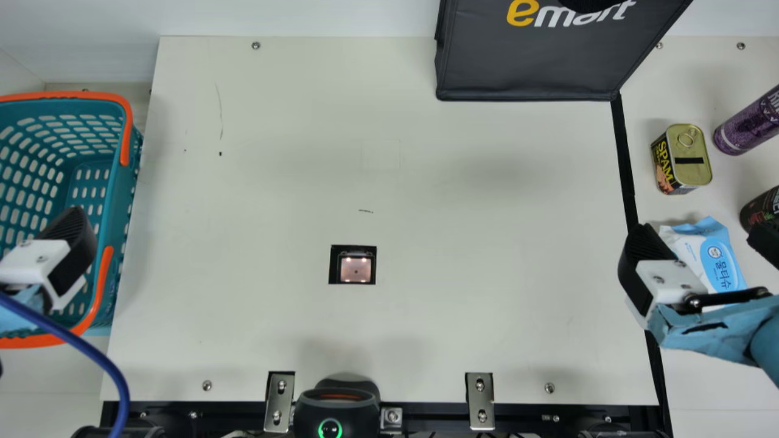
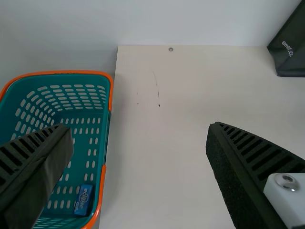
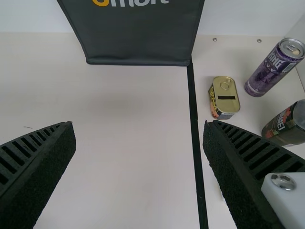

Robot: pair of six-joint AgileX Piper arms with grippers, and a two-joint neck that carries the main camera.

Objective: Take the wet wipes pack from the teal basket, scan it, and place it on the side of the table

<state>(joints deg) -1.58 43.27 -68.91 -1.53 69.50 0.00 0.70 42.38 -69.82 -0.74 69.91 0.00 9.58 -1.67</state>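
On the table's right side, beyond the black strip (image 1: 625, 158), a soft wet wipes pack (image 1: 694, 243) is lying near a gold-topped tin (image 1: 691, 155), showing white and pale blue wrapping, a crinkled blue end and a rounded, brighter blue label with dark lettering. My right gripper (image 1: 703, 236) is hovering over it, spread wide and grasping nothing, hiding what seems to be its near end. My left gripper (image 1: 74, 228) is hanging by the teal basket (image 1: 125, 201), also parted and unfilled.
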